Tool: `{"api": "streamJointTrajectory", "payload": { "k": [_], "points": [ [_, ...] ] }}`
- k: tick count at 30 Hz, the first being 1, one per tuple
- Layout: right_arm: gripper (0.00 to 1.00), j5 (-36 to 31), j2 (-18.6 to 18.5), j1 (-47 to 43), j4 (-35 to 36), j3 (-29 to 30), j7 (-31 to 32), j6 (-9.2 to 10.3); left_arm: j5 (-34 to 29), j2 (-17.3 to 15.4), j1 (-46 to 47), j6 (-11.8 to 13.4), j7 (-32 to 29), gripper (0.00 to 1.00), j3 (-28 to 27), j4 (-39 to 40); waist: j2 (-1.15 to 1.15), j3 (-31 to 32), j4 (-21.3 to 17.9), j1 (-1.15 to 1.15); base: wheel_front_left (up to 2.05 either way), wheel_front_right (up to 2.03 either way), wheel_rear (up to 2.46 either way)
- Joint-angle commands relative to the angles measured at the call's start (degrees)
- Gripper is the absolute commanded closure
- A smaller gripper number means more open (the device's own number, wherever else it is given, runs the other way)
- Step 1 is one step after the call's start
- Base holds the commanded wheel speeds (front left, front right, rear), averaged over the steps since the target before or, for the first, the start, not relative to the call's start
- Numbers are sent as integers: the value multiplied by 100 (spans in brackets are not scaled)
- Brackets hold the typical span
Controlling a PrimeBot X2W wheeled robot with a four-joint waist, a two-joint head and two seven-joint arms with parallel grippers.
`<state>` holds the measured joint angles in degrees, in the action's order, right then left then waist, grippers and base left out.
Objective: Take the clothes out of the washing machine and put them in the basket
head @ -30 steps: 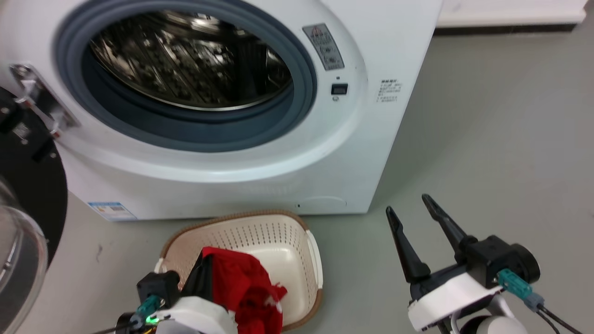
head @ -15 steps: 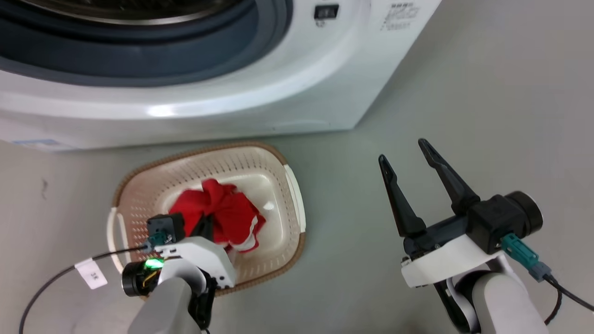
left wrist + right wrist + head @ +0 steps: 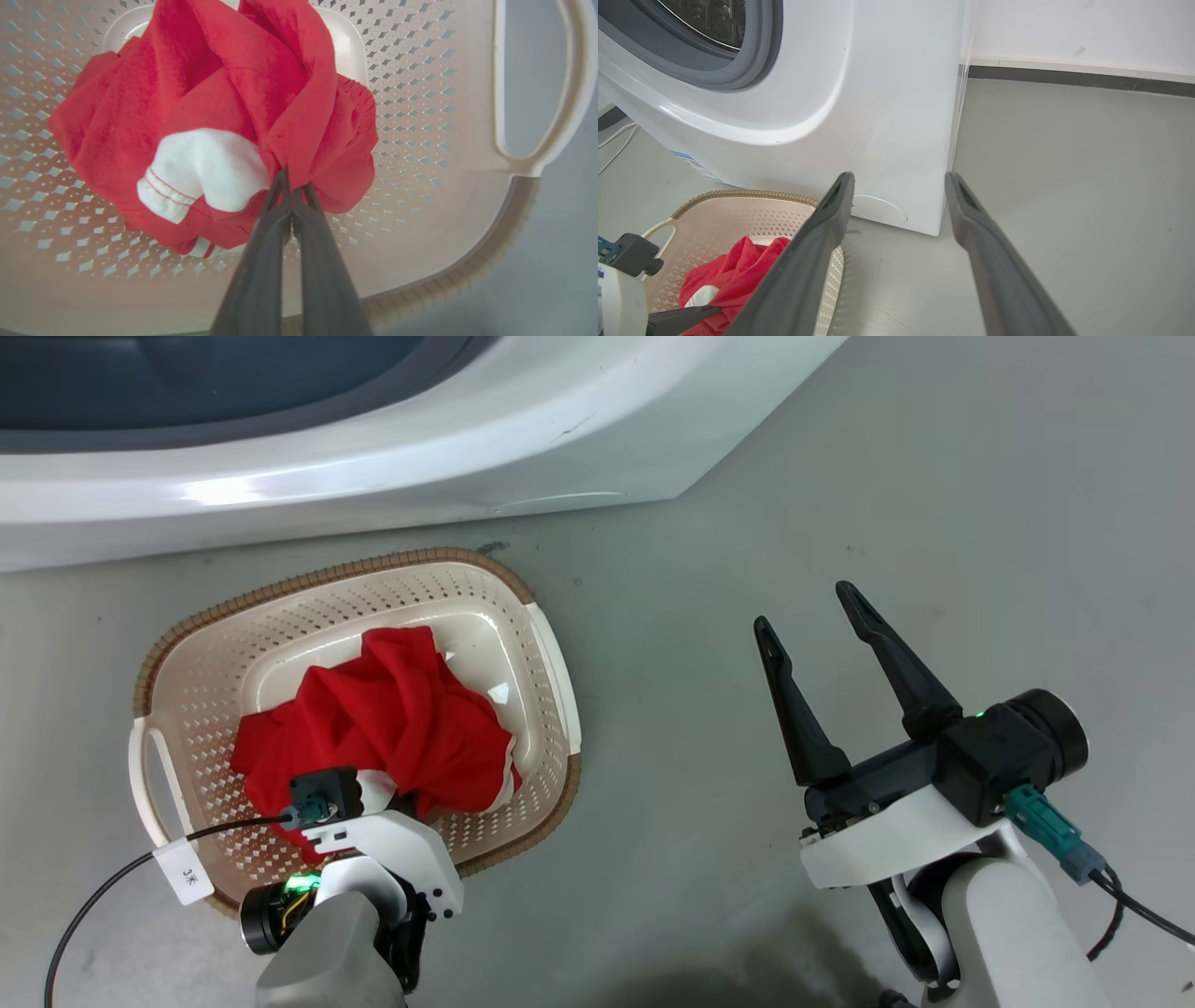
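- The left gripper (image 3: 293, 183) is sitting at about 7 o'clock in the head view. Its two dark fingers are pinching a fold of the red clothes (image 3: 392, 709), with no gap showing between the tips.
- The right gripper (image 3: 805, 607) is hovering at about 4 o'clock over the grey floor (image 3: 934, 476), with its fingers spread wide and gripping nothing.
- The clothes are bunching up from the left fingertips inside the cream laundry basket (image 3: 308, 616). A white cuff (image 3: 201, 163) with thin red stripes is showing at 9 o'clock of the pinch in the left wrist view.
- The bundle seems to be resting on the basket's bottom, though the folds are hiding the contact.
- The basket is sitting on the floor at about 9 o'clock of the head view's centre, with its brown woven-look rim just in front of the washing machine (image 3: 420, 476).
- The washing machine is standing at 11 to 12 o'clock, and its perforated steel drum (image 3: 710, 18) is showing through the grey porthole rim in the right wrist view.
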<state>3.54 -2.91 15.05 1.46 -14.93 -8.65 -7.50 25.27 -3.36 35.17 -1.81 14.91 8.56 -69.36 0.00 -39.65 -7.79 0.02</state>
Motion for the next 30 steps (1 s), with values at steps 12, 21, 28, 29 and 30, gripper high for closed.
{"api": "streamJointTrajectory", "payload": {
  "k": [12,21,28,29,30],
  "points": [
    [0,73,5,-386,-480,224,-62,3,-57,31,-807,-91,34,0,-178,523,0,1653,244,-2,0,0,0],
    [0,63,5,-976,-460,489,167,2,-464,40,-1833,7,29,0,-578,1972,0,2844,509,-2,0,0,0],
    [0,62,5,-1370,-353,668,329,2,-939,46,-2510,-17,30,0,-852,3380,0,3462,653,-2,0,0,0],
    [0,69,5,-1419,-330,694,349,2,-1017,45,-2579,-24,29,0,-877,3617,0,3529,672,-2,0,0,0],
    [0,69,5,-1419,-330,694,349,2,-1017,45,-2579,-24,29,0,-877,3617,0,3529,672,-2,0,0,0]
  ]
}}
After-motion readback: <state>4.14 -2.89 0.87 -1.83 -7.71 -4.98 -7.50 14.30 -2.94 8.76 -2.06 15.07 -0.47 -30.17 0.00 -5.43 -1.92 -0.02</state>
